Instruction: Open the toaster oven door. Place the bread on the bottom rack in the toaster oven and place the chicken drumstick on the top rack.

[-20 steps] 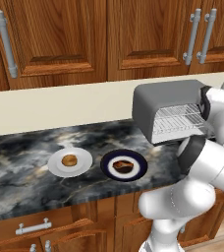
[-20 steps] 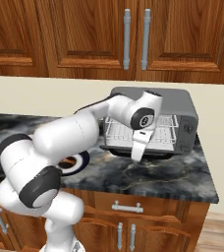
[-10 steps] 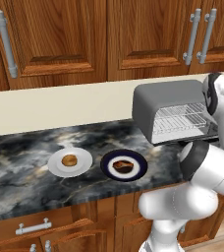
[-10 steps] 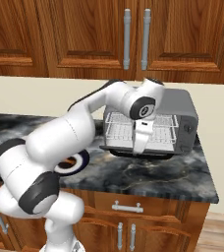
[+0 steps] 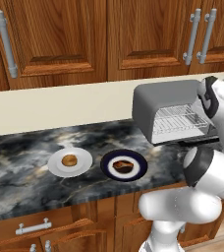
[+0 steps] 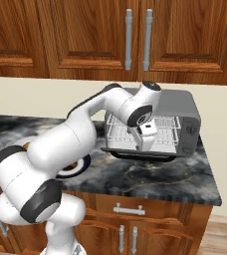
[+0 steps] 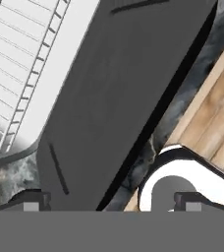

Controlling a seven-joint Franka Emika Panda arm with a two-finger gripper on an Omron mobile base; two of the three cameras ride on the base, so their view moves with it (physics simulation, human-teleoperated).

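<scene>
One step we judge done: the dark grey flat toaster oven door (image 7: 119, 88) now lies fully down, the gripper (image 6: 144, 142) has lifted clear with jaws wide and empty, while the small round golden-tan bread (image 5: 69, 160) waits on its white plate (image 5: 84, 158).

Dark grey toaster oven door (image 7: 119, 93), golden-tan bread (image 5: 69, 160)

My gripper (image 6: 146, 145) hangs open, pointing down, in front of the oven (image 6: 185, 112) racks, above the door (image 6: 138, 152), which lies flat open.
</scene>
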